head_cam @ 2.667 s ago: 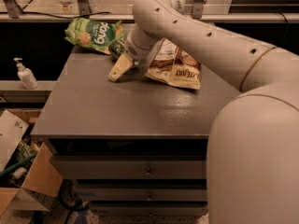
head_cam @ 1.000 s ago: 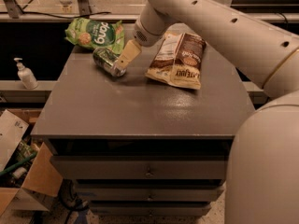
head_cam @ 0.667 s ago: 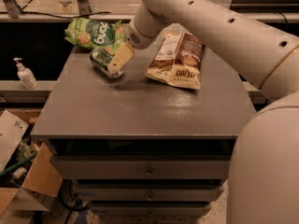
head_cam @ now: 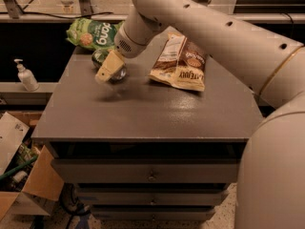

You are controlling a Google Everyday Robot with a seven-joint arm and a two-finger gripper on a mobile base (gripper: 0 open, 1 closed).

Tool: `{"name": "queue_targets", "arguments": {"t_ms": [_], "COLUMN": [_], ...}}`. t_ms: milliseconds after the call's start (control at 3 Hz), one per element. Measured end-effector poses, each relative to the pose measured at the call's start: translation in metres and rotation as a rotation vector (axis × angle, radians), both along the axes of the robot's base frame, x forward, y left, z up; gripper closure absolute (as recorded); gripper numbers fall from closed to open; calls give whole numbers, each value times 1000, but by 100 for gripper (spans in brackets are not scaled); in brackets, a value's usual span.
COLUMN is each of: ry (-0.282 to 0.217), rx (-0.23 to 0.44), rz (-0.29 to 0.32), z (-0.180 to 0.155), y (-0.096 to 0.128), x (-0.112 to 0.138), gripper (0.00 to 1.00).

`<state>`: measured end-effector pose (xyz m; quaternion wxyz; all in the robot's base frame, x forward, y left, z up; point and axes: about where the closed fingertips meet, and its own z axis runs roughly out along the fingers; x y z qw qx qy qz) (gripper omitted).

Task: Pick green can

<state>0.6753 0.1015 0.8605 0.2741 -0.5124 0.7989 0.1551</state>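
Note:
The green can [head_cam: 99, 57] lies on its side at the back left of the grey table top [head_cam: 143, 111], dark green with a shiny silver end toward the front. My gripper [head_cam: 108, 68] reaches down from the upper right and sits right over the can, hiding its middle. The can rests on the table. The arm crosses the upper right of the view.
A bright-green snack bag [head_cam: 93, 34] lies just behind the can at the table's back edge. A brown and white snack bag [head_cam: 180, 63] lies to the right. Drawers [head_cam: 150, 175] are under the top. A soap bottle [head_cam: 26, 75] and a cardboard box [head_cam: 19, 175] are at left.
My gripper has swung left from beside the brown bag and risen over the green can. The can has moved toward the front left; both bags have stayed in place.

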Motion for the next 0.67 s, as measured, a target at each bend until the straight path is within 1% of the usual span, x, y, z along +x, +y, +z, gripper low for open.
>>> {"name": "queue_targets", "arguments": {"t_ms": [333,667], "ry": [12,-1], "rx": [2,-14], "rz": [39,62], "z": [-12,-26], "y": [19,31], "x": [-10,-10], "gripper": [0,19]}}
